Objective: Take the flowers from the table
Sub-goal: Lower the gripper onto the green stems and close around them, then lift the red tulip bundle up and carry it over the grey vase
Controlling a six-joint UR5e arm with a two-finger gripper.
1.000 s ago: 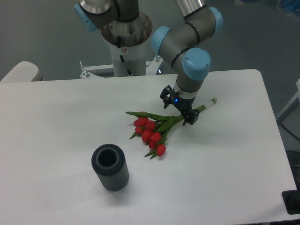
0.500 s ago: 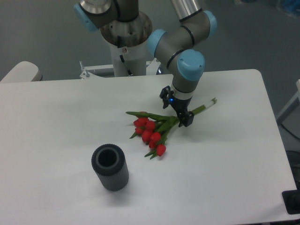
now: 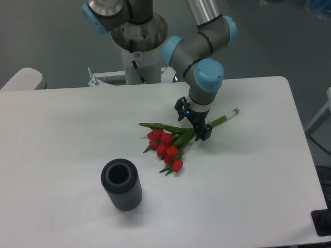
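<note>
- White table [image 3: 62, 134] holds the flowers [image 3: 170, 142] and a dark vase [image 3: 121, 184], well apart.
- Vase opening looks dark inside.
- Gripper [image 3: 194, 123] fingers spread over the stems.

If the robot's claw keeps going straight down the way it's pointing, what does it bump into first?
Most likely the green stems of the flowers, which lie right under the gripper. The white table comes just beneath them. From this one view I can't tell how much gap is left.

The white worktop [image 3: 248, 181] carries the flowers [image 3: 170, 142] under the end effector [image 3: 194, 121], a ribbed vase [image 3: 121, 184] well away.
</note>
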